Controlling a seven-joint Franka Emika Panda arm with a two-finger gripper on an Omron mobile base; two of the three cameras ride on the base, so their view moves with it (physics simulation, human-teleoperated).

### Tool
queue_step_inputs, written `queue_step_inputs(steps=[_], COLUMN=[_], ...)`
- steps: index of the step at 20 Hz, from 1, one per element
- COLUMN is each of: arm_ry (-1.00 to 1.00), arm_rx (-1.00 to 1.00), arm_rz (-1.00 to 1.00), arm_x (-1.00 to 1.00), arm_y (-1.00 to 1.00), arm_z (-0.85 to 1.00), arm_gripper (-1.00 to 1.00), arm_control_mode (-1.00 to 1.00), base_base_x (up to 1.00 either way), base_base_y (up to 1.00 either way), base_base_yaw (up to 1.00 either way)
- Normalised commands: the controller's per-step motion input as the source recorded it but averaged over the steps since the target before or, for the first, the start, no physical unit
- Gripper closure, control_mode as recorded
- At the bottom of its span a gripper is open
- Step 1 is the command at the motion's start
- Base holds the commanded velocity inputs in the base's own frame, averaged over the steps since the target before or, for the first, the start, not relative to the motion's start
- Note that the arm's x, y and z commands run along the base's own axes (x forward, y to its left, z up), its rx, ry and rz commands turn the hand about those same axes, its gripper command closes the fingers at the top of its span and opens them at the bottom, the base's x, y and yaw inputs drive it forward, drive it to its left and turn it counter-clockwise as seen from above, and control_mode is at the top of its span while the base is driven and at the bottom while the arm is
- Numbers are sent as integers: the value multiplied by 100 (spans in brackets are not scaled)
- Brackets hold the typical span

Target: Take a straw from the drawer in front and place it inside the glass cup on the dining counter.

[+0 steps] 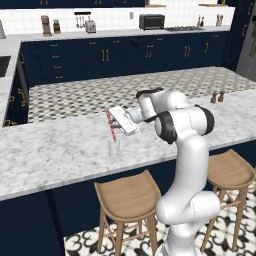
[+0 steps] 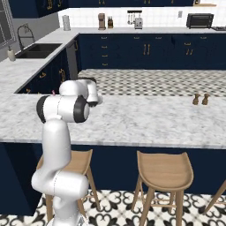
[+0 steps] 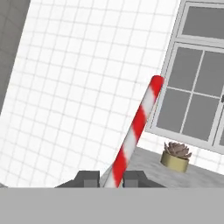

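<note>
We see the jaws clamped on the straw [image 3: 135, 131], which rises between them, its lower end above the cup [image 1: 114, 148] on the surface [image 1: 60, 150].

**Striped straw pinched between the finger tips, against a tiled wall**

The gripper [image 3: 111, 178] has its two dark finger tips [image 3: 89, 179] drawn in close on the middle of the straw [image 3: 135, 131], one on either side of it. The straw is banded red and white and leans up and to the right, its rounded top end lying against the left edge of a grey-framed window [image 3: 197, 83]. Behind it spreads a white tiled wall [image 3: 83, 78]. To the right, under the window, a small succulent in a yellowish pot [image 3: 175, 155] stands on a grey ledge [image 3: 144, 159].
</note>
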Motion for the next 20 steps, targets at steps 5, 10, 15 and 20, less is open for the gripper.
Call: queue_step_inputs(steps=[5,10,15,20], arm_ry=[-16,-11,-2,1], arm_rx=[0,2,5,9], arm_rz=[3,2,0,0], arm_x=[-35,-19,-10,-13], arm_y=[1,0,0,0], arm_z=[1,2,3,9], arm_gripper=[100,100,100,100], arm_control_mode=[-100,-100,-100,-100], base_base_x=[0,0,0,0], base_base_y=[0,0,0,0], base_base_yaw=[0,0,0,0])
